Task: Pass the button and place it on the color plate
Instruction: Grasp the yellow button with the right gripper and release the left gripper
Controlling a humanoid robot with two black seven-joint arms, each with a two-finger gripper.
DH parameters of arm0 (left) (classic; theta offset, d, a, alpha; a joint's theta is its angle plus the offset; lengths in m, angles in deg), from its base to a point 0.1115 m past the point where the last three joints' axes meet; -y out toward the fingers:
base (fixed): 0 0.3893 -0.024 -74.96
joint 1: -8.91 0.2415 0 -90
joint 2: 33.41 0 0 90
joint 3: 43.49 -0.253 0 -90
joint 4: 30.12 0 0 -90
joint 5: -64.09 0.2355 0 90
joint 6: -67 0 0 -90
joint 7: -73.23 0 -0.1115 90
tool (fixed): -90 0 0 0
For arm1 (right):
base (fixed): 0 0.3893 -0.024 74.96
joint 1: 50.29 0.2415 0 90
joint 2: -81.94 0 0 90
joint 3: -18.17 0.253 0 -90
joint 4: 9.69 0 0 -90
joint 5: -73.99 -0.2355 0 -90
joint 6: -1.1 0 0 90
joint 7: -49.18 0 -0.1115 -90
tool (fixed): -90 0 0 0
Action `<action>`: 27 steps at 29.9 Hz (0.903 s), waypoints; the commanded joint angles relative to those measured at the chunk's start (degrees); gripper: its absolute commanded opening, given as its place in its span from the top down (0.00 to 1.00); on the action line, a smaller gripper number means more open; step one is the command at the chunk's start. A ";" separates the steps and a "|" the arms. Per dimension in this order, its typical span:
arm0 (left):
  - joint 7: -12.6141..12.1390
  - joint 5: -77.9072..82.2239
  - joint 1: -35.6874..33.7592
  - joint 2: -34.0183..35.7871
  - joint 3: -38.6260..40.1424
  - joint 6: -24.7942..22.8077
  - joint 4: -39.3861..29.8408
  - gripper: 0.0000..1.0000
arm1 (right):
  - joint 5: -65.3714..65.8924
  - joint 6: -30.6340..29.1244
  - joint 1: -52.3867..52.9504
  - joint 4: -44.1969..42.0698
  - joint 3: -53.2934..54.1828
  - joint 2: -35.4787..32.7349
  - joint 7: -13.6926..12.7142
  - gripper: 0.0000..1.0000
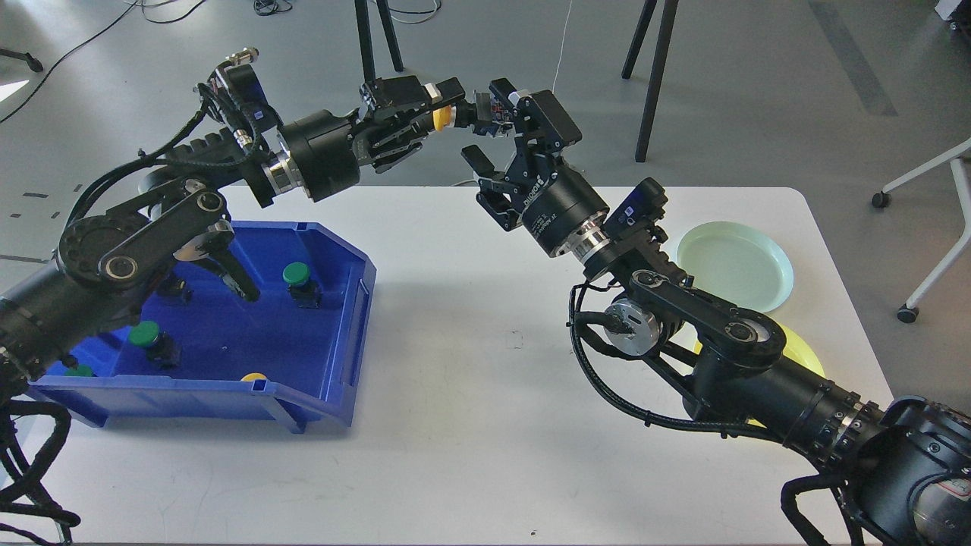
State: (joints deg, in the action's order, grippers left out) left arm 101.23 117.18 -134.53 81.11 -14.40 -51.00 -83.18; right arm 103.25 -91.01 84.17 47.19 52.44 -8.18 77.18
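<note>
Holding: the left gripper (425,114) is clamped on a yellow button (441,117), lifted high above the far edge of the bench (485,425).
Button axis: its yellow cap faces the left arm and its dark body (469,114) runs on rightward, so the long axis lies roughly level, along the line between the two arms.
Right gripper: the right gripper (485,129) stands with its jaws spread wide; the upper finger (502,97) sits at or just beside the dark end of the button, the lower finger (478,158) hangs well below it. Whether the upper finger touches, I cannot tell.
Key relation: the button lies just left of the right gripper's mouth, nearer its upper finger than the centre of the opening.
Judgement: the handover looks not yet made, since only the left arm grips; closing now might pinch off-centre.
Blue bin (334,394): it holds three green buttons (296,274) (144,334) (78,371) and one more yellow-capped one (253,376) at the near wall.
Yellow plate (804,350): it is mostly hidden under the right arm, with nothing visible on it.
Green plate (774,292): it is pale and bare, just beyond the yellow one.
Likely target: the yellow plate, by colour.
</note>
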 commanded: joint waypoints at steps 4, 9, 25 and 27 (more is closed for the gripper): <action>0.00 0.00 0.00 0.00 0.00 0.00 0.06 0.80 | -0.09 1.40 0.02 -0.01 0.09 0.12 0.00 0.02; 0.00 -0.01 0.00 0.00 0.00 0.00 0.15 0.80 | -0.18 1.67 0.02 -0.01 0.09 0.12 0.00 0.04; 0.00 -0.09 0.00 0.00 0.00 0.00 0.33 0.80 | 1.41 3.33 0.02 0.60 -0.35 0.12 0.00 0.83; 0.00 -0.09 0.00 -0.08 0.00 0.00 0.33 0.80 | 1.41 3.69 0.02 0.60 -0.43 0.12 0.00 0.86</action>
State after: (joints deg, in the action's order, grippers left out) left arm 101.23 117.10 -134.53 81.11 -14.36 -51.00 -82.84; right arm 104.65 -87.94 84.23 47.78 52.14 -8.07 77.18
